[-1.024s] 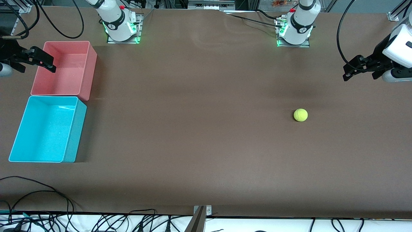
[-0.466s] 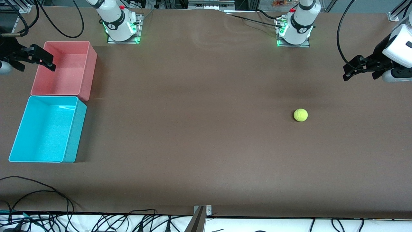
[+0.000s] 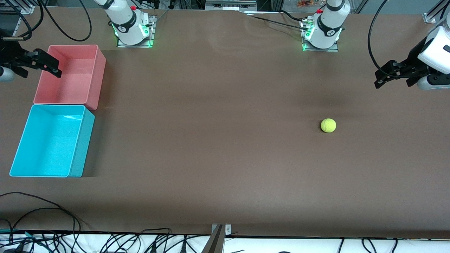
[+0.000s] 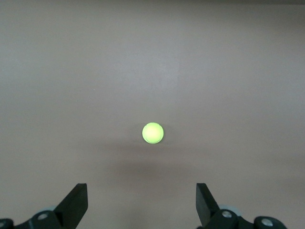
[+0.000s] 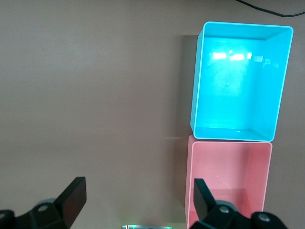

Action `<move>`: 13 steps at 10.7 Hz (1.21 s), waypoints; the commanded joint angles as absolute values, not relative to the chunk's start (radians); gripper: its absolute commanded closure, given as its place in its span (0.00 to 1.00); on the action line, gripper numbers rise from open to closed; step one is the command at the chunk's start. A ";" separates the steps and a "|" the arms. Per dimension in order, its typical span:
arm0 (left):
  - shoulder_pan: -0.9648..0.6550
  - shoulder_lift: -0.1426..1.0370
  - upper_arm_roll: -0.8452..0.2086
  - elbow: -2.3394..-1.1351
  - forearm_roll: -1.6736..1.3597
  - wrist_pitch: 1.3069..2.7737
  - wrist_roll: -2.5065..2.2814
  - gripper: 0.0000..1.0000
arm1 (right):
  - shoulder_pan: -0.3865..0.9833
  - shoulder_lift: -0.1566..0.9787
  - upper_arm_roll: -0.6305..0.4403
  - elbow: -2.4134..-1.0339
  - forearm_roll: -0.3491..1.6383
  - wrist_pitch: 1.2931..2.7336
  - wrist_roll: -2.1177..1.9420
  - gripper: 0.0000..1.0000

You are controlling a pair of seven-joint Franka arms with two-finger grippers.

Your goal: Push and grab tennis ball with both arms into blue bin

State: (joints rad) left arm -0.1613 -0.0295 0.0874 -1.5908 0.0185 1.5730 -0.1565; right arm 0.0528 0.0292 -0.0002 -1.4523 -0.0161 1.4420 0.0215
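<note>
The tennis ball [image 3: 328, 125] lies on the brown table toward the left arm's end. It also shows in the left wrist view [image 4: 153, 133], out ahead of the open fingers. My left gripper [image 3: 378, 79] hangs open and empty in the air near that end of the table, well apart from the ball; its own view shows it too [image 4: 141, 200]. The blue bin [image 3: 49, 140] stands empty at the right arm's end and shows in the right wrist view [image 5: 238, 81]. My right gripper [image 3: 57, 70] is open and empty over the table beside the pink bin's inner edge, as its own view shows [image 5: 138, 198].
A pink-red bin [image 3: 70, 75] stands empty, touching the blue bin on the side farther from the front camera; it shows in the right wrist view [image 5: 228, 176]. The arm bases [image 3: 133, 30] [image 3: 321, 33] stand at the table's back edge. Cables [image 3: 42, 211] lie at the front edge.
The right gripper has stayed still beside the pink bin's edge. The ball and the left gripper have not moved.
</note>
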 commanded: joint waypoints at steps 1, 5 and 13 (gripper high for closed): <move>-0.166 -0.012 0.086 -1.554 0.044 1.549 -0.169 0.00 | 0.054 0.008 0.005 -1.470 -0.023 1.434 0.008 0.00; -0.166 -0.012 0.084 -1.554 0.044 1.549 -0.169 0.00 | 0.054 0.005 0.008 -1.470 -0.020 1.436 0.006 0.00; -0.166 -0.012 0.084 -1.554 0.044 1.549 -0.169 0.00 | 0.055 -0.006 0.008 -1.482 -0.028 1.437 0.020 0.00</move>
State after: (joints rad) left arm -0.1613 -0.0295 0.0874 -1.5908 0.0185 1.5730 -0.1565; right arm 0.0539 0.0199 0.0043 -1.4550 -0.0161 1.4407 0.0204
